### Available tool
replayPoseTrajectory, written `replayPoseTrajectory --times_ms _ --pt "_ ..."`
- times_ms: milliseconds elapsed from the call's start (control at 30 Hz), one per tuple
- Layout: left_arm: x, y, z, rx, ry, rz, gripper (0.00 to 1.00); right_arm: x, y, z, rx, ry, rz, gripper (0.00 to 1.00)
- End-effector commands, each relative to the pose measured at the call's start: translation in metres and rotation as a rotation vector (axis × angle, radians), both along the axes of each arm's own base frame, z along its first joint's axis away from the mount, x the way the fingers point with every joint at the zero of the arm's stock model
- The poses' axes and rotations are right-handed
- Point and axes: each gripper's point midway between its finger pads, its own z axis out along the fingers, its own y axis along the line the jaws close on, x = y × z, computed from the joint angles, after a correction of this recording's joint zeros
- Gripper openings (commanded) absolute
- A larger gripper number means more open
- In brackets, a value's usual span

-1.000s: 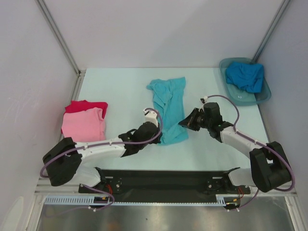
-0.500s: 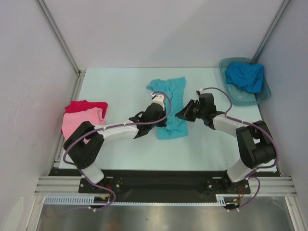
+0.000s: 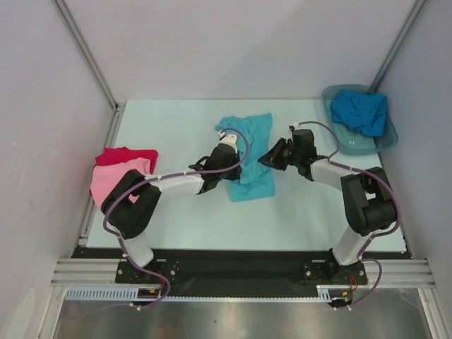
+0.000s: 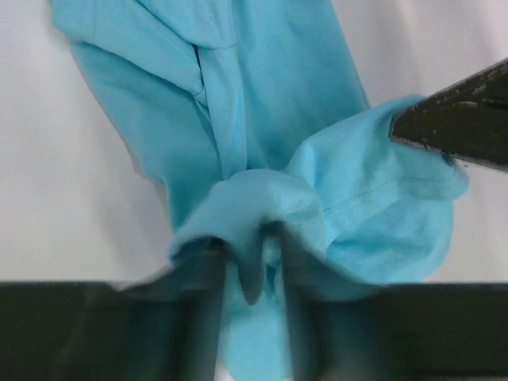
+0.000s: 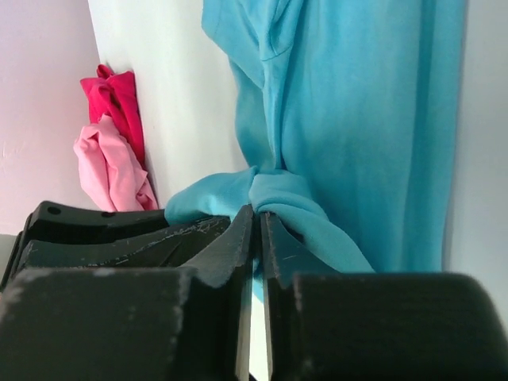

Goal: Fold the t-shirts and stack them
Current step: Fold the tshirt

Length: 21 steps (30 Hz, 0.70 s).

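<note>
The turquoise t-shirt (image 3: 248, 159) lies mid-table, its near end doubled back over itself. My left gripper (image 3: 224, 158) is at its left edge. In the left wrist view the jaws (image 4: 252, 266) stand slightly apart, open, and a loose fold of the turquoise cloth (image 4: 278, 95) hangs between them. My right gripper (image 3: 272, 157) is at the shirt's right edge. Its jaws (image 5: 256, 214) are all but closed, and bunched turquoise cloth (image 5: 357, 119) is pinched at their tips. A pink t-shirt (image 3: 121, 181) lies folded on a red one (image 3: 127, 155) at the left. The deeper blue t-shirt (image 3: 360, 111) sits crumpled in the tub.
The grey translucent tub (image 3: 387, 141) stands at the back right corner. White walls and metal frame posts close in the table on the left, back and right. The black base rail (image 3: 233, 265) runs along the near edge.
Both arms swung away from the near edge, carrying the turquoise shirt's near hem up over the rest, so it lies shorter. The left jaws have parted; the right shows a thin slit.
</note>
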Motion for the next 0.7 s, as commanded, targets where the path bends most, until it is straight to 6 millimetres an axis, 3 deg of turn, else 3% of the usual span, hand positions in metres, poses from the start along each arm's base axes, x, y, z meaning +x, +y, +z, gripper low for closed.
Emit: replayPoseTrajectory --times_ms 0,33,67,100,133,200,467,667 --pt "0.017 -0.012 0.017 -0.034 -0.040 -0.023 0.44 0.006 0.000 0.005 0.004 -0.060 0.004 0.25" --pt "0.021 -0.012 0.020 -0.035 -0.045 -0.020 0.52 0.005 0.000 0.005 0.002 -0.062 0.004 0.30" --pt "0.022 -0.012 0.019 -0.027 -0.041 -0.019 0.62 0.004 -0.002 0.005 -0.001 -0.066 0.003 0.43" --pt "0.022 -0.013 0.020 -0.028 -0.044 -0.019 0.67 0.004 -0.001 0.007 -0.004 -0.075 0.006 0.43" --pt "0.023 -0.014 0.023 -0.030 -0.048 -0.018 0.70 0.004 -0.002 0.008 -0.008 -0.080 0.004 0.54" --pt "0.024 -0.013 0.027 -0.036 -0.056 -0.013 0.74 0.006 -0.004 0.013 -0.016 -0.102 -0.007 0.59" --pt "0.019 -0.003 0.062 -0.061 -0.113 0.001 0.75 0.013 -0.009 0.058 -0.002 -0.219 -0.027 0.60" --pt "0.011 0.004 0.066 -0.058 -0.114 0.007 0.74 0.008 -0.011 0.058 -0.004 -0.196 -0.025 0.59"
